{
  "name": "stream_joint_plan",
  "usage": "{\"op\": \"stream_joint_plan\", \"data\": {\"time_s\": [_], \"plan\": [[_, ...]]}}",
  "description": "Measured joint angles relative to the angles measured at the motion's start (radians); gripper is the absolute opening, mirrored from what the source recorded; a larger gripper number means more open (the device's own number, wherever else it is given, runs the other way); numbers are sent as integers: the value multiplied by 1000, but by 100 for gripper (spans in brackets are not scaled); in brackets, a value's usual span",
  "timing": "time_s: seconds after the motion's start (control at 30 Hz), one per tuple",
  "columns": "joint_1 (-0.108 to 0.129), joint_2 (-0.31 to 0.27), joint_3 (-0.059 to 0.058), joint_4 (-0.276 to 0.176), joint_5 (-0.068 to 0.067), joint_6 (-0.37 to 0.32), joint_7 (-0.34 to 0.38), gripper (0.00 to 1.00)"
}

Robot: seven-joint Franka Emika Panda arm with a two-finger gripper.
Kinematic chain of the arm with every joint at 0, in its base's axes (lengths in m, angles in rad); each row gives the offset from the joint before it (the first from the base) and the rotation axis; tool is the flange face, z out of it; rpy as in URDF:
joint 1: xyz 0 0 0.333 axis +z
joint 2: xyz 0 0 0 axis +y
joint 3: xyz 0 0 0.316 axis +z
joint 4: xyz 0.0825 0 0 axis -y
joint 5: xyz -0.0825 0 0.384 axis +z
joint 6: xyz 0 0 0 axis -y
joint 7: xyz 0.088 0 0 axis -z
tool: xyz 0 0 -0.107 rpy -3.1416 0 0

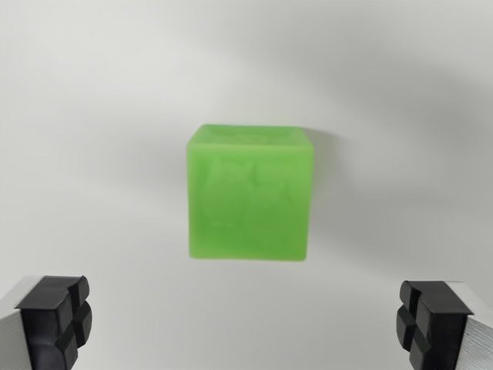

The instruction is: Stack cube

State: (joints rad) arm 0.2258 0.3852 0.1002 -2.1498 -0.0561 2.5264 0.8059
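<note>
A translucent green cube (250,193) sits on a plain white surface (92,116) in the middle of the wrist view. It is slightly blurred. My gripper (245,324) is open, with one black pad (55,317) at the lower left corner and the other black pad (431,320) at the lower right. The cube lies beyond the fingertips, centred between them, and nothing is held. No second cube is in view.
</note>
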Motion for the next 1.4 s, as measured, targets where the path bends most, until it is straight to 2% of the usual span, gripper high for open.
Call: {"op": "stream_joint_plan", "data": {"time_s": [0.27, 0.53, 0.9, 1.3, 1.33, 1.4], "plan": [[8, 72, -9, 2, -12, 69, 9, 100], [16, 137, -19, 14, -19, 123, 14, 100], [29, 206, -33, 32, -21, 174, 16, 100], [37, 239, -41, 43, -21, 197, 16, 100], [37, 239, -41, 43, -21, 198, 16, 0], [37, 239, -42, 43, -21, 198, 16, 0]]}}
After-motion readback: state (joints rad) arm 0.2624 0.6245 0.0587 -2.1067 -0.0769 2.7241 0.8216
